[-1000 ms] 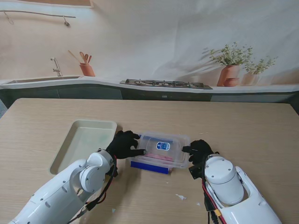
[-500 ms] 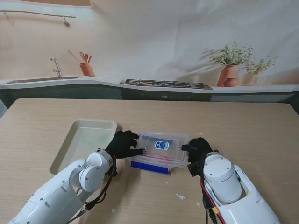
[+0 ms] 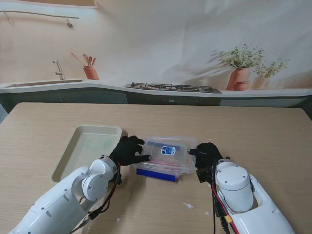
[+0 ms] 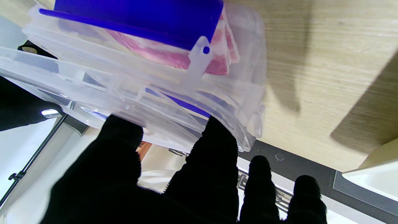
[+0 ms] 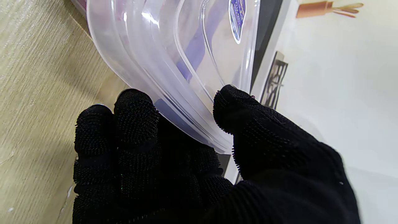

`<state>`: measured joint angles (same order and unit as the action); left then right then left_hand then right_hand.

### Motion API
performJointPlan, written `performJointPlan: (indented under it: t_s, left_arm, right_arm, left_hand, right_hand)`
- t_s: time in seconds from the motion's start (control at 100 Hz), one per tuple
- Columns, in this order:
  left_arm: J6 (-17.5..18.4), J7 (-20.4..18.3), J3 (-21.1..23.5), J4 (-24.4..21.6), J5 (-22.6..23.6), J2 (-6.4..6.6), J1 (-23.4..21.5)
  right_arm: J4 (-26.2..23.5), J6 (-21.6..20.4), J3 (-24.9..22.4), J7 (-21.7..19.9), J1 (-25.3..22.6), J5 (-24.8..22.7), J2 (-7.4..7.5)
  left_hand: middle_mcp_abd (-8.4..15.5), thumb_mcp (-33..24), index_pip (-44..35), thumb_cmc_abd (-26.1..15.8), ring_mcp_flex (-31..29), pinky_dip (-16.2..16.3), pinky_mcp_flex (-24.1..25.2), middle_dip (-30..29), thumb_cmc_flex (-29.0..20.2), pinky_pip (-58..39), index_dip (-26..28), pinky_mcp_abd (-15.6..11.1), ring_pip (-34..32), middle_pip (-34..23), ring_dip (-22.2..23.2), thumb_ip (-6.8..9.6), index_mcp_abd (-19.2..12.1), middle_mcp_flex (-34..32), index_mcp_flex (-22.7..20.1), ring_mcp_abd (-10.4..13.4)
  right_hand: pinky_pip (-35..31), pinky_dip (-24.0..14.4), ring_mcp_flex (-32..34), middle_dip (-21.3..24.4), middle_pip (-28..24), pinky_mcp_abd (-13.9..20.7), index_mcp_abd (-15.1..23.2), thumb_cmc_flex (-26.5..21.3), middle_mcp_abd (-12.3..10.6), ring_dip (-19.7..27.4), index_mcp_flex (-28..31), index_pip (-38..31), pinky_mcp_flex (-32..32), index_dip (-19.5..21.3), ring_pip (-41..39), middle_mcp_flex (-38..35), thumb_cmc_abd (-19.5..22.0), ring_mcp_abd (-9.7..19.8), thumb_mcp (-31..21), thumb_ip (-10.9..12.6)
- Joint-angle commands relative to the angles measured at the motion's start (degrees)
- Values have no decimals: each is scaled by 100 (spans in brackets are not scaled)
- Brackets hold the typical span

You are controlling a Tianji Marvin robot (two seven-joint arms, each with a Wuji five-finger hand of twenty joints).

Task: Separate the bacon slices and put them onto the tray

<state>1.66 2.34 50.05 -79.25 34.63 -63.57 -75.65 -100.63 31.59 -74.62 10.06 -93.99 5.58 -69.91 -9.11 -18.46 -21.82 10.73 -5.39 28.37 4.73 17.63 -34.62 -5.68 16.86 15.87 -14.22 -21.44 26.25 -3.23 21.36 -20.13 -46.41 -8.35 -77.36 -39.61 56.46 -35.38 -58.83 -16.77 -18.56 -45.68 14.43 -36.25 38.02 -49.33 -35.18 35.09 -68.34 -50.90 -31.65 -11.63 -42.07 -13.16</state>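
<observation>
Box: clear bacon box (image 3: pixel 166 155) sits centre table, long axis running left-right between both hands.
Left hand (image 3: pixel 128 151): fingers pressing its left end.
Right hand (image 3: pixel 206 157): pinching the lid's right rim.
Tray (image 3: pixel 73 155): just left, nearest the left hand.

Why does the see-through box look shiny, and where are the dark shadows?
Right wrist view: white glare streaks on the clear plastic lid pinched by the right hand. Left wrist view: dark shadow bands on the wooden table. Stand view: soft, even light.
</observation>
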Motion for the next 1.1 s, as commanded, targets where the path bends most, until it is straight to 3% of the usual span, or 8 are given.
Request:
performJointPlan:
  t_s: [0.0, 0.32, 0.59, 1.09]
  left_arm:
    - [69, -48, -8, -23, 1, -75, -153]
    - [233, 367, 277, -179, -28, -148, -369]
    - [465, 772, 495, -230, -226, -250, -537]
    - [577, 988, 769, -232, -273, -281, -702]
  right_arm:
    - [-147, -50, 61, -132, -88, -15, -107]
    - [-327, -114, -131, 124, -209, 559, -208]
    - [-295, -113, -173, 339, -242, 446, -256]
    - [-248, -130, -337, 623, -342, 411, -324]
  left_hand:
    - [140, -267, 179, 173, 75, -9, 62, 1, -208, 15, -76, -18, -72, -62, 86, 140, -676, -1, 291, 79]
    - [64, 442, 343, -32, 81, 135, 87, 0, -14, -89, -165, 42, -132, -28, 144, 176, -614, 207, 980, -18]
    - [49, 1049, 399, -282, 93, 339, 119, 7, 209, -179, -236, 82, -116, 29, 168, 230, -585, 444, 1569, -94]
    - [80, 1421, 438, -339, 146, 512, 154, 5, 374, -222, -308, 178, 12, 93, 140, 296, -539, 668, 1887, -117]
  right_hand:
    - [-267, -196, -40, -143, -231, 73, 1618, -610, -91, -49, 278, -560, 53, 178, -152, 83, 531, 128, -550, 37]
    - [-279, -261, 106, -268, -288, 0, 1426, -602, 36, -135, 293, -581, -114, 348, -266, 29, 483, 213, -727, 33]
    - [-250, -299, 84, -317, -298, 0, 1406, -576, 51, -180, 278, -570, -120, 408, -285, 54, 489, 204, -787, 13]
    - [-225, -367, 98, -341, -317, -24, 1399, -568, 72, -226, 303, -557, -114, 464, -320, 36, 461, 210, -851, 12]
